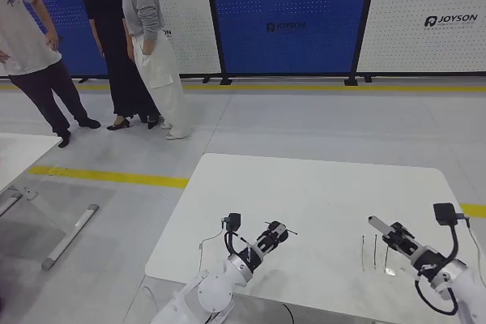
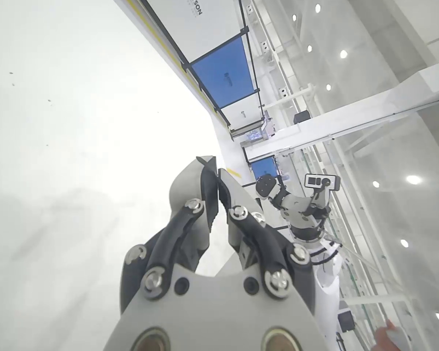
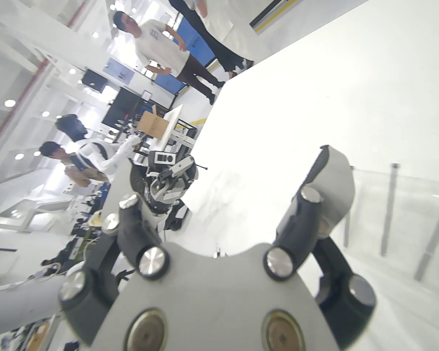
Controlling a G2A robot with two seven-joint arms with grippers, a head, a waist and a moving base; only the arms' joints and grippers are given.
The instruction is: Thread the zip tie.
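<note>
Top view: left gripper (image 1: 277, 233) is over the near-left part of the table (image 1: 324, 186). Right gripper (image 1: 381, 224) is at near right, just beside three loose ties (image 1: 375, 249) lying flat.

Left wrist view: fingers (image 2: 184, 188) are clenched on a thin black strip, apparently the zip tie (image 2: 204, 163).

Right wrist view: right gripper is released, fingers spread wide, with the loose ties on the table beside it.

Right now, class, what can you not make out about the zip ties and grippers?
Top view: the loose zip ties on the table are too small to tell head from tail.
Left wrist view: the left gripper's shut fingers hide most of the thin black strip it pinches.
Right wrist view: a finger of the right gripper partly covers one tie.
</note>
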